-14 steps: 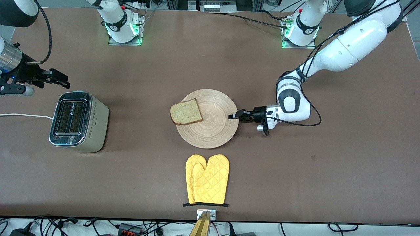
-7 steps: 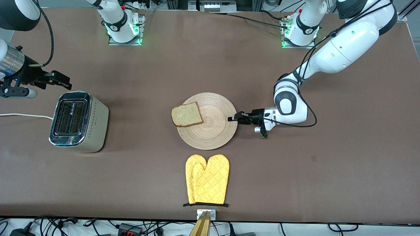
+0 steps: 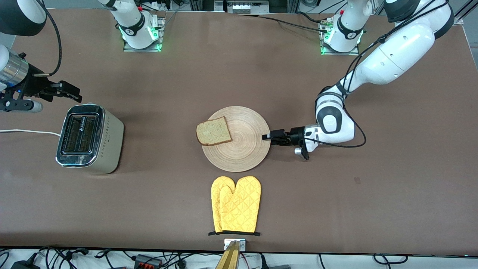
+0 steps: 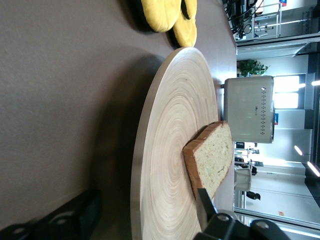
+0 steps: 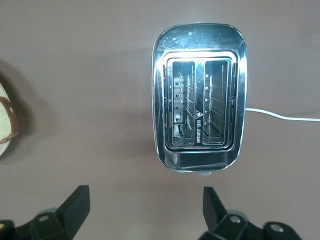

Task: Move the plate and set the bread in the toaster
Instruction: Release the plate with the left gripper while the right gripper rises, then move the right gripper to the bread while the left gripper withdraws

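**Plate rim bracketed, toaster waiting with open slots**

Nearest the front camera, a pair of yellow quilted oven mitts (image 3: 236, 204) lies flat on the brown bench (image 3: 373, 194), at the plate's 6 o'clock in the front view and just clear of its rim. They seem to be bystanders to this job.

The plate (image 3: 239, 149) sits mid-bench. The bread (image 3: 213, 131) rests on it around 10 o'clock, one corner hanging past the rim toward the toaster, so shifting the plate would carry the slice along.

The left tool (image 3: 266, 136) lies low and level at the plate's 3 o'clock. Its wrist view shows one finger down by the bench and one above the wood, with the rim in the gap between them. The fingers are spread and no longer pinching, so it holds nothing. I judge this is the release after an edge grasp.

The toaster (image 3: 89, 139) stands well apart at the plate's 9 o'clock, toward the right arm's end, slots up and empty, with its white cord (image 3: 26, 131) trailing off the bench edge.

The right tool (image 3: 71, 94) hovers at the toaster's 11 o'clock, fingers wide and empty. It is waiting, presumably placed for the bread step.

A small mark between the slots and fine print on the toaster's side are both too small to read
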Controlling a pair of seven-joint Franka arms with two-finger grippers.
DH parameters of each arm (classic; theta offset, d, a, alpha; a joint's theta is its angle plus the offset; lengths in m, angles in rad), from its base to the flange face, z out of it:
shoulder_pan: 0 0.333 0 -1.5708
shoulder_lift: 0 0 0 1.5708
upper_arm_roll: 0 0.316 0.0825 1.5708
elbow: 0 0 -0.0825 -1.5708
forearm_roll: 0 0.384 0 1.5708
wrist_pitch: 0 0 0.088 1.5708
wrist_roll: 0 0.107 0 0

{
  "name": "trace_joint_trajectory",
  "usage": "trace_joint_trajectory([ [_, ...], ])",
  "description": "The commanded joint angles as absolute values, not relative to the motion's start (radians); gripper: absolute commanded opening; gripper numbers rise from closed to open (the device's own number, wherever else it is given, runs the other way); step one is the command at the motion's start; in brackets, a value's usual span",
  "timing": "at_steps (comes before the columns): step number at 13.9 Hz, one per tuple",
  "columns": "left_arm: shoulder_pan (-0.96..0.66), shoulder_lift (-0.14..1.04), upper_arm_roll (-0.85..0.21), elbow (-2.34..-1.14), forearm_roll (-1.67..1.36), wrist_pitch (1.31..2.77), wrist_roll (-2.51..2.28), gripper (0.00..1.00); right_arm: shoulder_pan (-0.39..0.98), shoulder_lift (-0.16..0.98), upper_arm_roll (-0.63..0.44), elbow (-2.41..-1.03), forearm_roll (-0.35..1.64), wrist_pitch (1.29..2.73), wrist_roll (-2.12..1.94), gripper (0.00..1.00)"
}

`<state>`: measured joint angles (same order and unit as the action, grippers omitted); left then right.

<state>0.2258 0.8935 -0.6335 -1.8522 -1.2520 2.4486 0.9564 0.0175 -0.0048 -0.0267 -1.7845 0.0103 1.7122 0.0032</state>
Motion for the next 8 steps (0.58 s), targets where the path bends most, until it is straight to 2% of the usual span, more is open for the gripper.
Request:
trace_joint_trajectory([
  [1, 0.264, 0.868, -0.591, -1.845, -1.166, 2.373, 0.960, 1.00, 0.063, 0.026, -0.026, -1.767, 0.005, 1.710, 0.017, 1.00],
  [5, 0.343, 0.868, -0.584, -1.754, -0.927, 2.222, 0.858, 1.00, 0.181, 0.086, -0.026, -1.763, 0.018, 1.730, 0.116, 1.00],
  [8, 0.399, 0.870, -0.580, -1.668, -0.723, 2.082, 0.743, 1.00, 0.259, 0.162, -0.025, -1.763, 0.029, 1.830, 0.133, 1.00],
])
